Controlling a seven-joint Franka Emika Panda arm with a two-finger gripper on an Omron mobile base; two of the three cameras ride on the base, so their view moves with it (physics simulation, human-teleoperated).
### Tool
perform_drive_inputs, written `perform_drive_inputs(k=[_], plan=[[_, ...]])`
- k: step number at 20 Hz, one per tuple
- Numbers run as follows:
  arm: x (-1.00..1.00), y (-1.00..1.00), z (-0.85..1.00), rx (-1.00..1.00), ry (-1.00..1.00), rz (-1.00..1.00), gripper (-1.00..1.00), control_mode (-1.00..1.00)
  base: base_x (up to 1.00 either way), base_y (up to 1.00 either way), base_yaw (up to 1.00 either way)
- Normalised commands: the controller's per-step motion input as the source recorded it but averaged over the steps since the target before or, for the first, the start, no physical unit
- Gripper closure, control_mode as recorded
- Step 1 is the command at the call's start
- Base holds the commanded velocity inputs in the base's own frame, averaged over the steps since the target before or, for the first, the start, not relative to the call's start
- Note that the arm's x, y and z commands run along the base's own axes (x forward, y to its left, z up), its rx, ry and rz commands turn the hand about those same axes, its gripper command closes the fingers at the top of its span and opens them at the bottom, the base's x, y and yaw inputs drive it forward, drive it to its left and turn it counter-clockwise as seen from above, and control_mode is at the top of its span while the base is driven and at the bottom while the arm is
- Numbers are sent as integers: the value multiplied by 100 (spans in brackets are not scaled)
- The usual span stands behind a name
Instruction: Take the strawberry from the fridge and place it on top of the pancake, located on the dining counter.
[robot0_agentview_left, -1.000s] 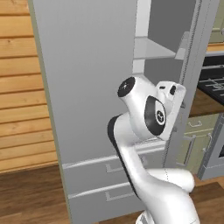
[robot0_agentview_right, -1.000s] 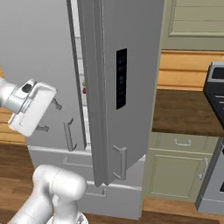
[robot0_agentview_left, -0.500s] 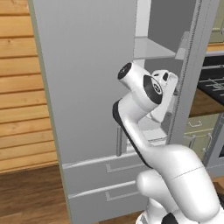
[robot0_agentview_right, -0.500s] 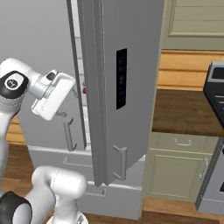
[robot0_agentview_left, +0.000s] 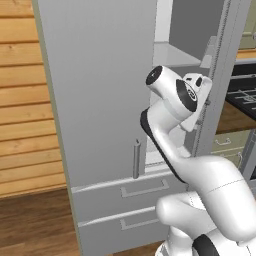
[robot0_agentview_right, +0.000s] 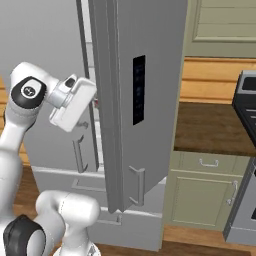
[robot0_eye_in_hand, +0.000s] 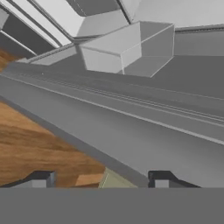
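Observation:
The light-grey fridge (robot0_agentview_left: 100, 85) stands with its left door shut and its right door (robot0_agentview_right: 130, 100) swung open toward me. My white hand (robot0_agentview_right: 74, 102) reaches into the gap between the doors at mid height, also seen as the hand (robot0_agentview_left: 197, 97). A tiny red spot, the strawberry (robot0_agentview_right: 95, 103), shows just right of the hand on a shelf inside. In the hand view my gripper (robot0_eye_in_hand: 101, 180) is open, with nothing between its tips, facing the grey door bins (robot0_eye_in_hand: 127, 52). The pancake and the dining counter are out of view.
Two fridge drawers (robot0_agentview_left: 125, 200) sit below the doors. A green cabinet with a brown top (robot0_agentview_right: 210, 135) and a stove (robot0_agentview_right: 247, 100) stand to the right. A wooden plank wall (robot0_agentview_left: 20, 100) is on the left. The open door's edge is close beside my hand.
The arm has swung up and forward, carrying the hand from beside the fridge into the gap between the doors. The fridge and its doors have not moved.

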Motion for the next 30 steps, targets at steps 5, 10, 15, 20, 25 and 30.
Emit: perform_drive_inputs(k=[5, 10, 15, 20, 25, 30], plan=[[30, -1, -1, 0, -9, 0, -100, -100, 0, 0, 0], [1, 4, 0, 0, -11, 0, -100, -100, 0, 0, 0], [-8, 47, 0, -5, -14, 5, -100, -100, 0, 0, 0], [48, 17, 0, -1, -8, 10, -100, -100, 0, 0, 0], [39, -45, -1, 0, -10, 8, -100, -100, 0, 0, 0], [0, -59, -11, -9, 2, -17, -100, -100, 0, 0, 0]])
